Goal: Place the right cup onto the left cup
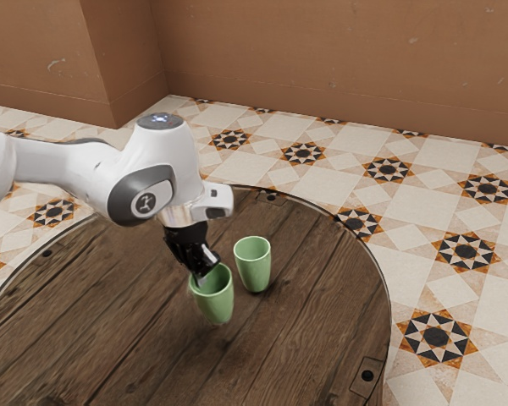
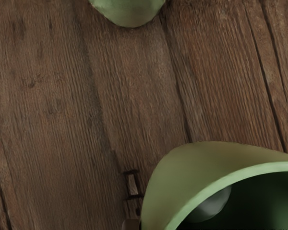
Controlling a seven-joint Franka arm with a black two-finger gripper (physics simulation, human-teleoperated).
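High on the nearer smooth, tapered green cup (image 1: pixel 215 307) sits the black gripper (image 1: pixel 204 271), open or closed I can't tell, likely leaving the base (image 1: pixel 218 320) free for nesting!

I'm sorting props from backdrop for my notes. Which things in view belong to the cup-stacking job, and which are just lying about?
For the job:
- nearer green cup, in the exterior view
- farther green cup

Just the setting:
- round wooden table, which bears the farther cup
- tiled floor
- brown wall
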